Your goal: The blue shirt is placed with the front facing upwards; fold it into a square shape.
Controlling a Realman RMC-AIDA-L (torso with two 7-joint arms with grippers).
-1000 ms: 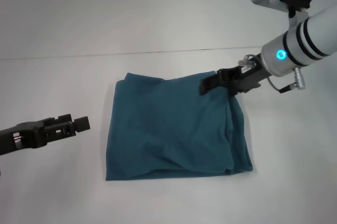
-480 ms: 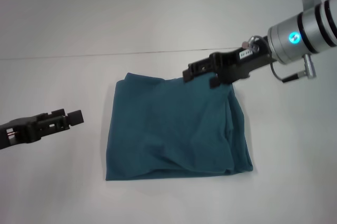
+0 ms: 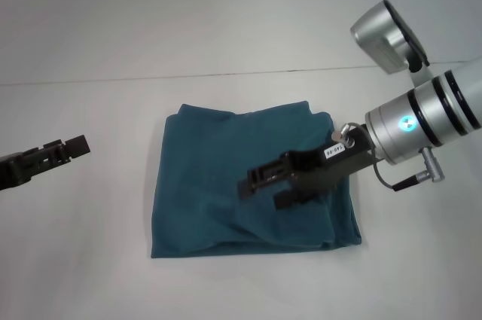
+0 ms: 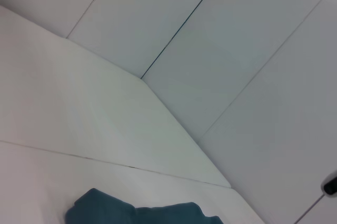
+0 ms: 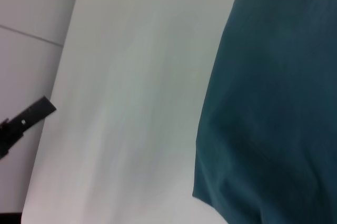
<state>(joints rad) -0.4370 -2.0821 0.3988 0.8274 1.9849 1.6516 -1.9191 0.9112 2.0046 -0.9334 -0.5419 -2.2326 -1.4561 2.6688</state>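
**Folded blue shirt on the desk, right hand above its middle**

The blue shirt (image 3: pixel 252 181) is seen lying flat on the white desk (image 3: pixel 90 260), already folded into a roughly square packet. Its near edge runs almost straight, while the far edge is slightly uneven, with a small bulge at the far left corner. Soft creases cross the cloth, and a layered fold is visible along the right edge. No print or collar is shown on the upper face.

The right hand (image 3: pixel 263 188) is reached in from the right side and is held over the middle of the shirt, its dark fingers (image 3: pixel 260 178) pointing toward the robot's left. The two fingers are seen spread apart with nothing between them; no cloth is gripped. Whether the fingertips touch the fabric cannot be told from the head view. In the right wrist view the shirt (image 5: pixel 274 103) fills one side of the picture, with bare desk (image 5: pixel 126 103) beside it.

The left hand (image 3: pixel 64 150) is held well apart from the shirt, out over the bare desk at the robot's left. It is seen only as a dark shape side-on, and it is open. In the left wrist view only the far edge of the shirt (image 4: pixel 137 214) is shown, with the desk (image 4: pixel 63 108) and a panelled wall (image 4: pixel 237 50) behind it.
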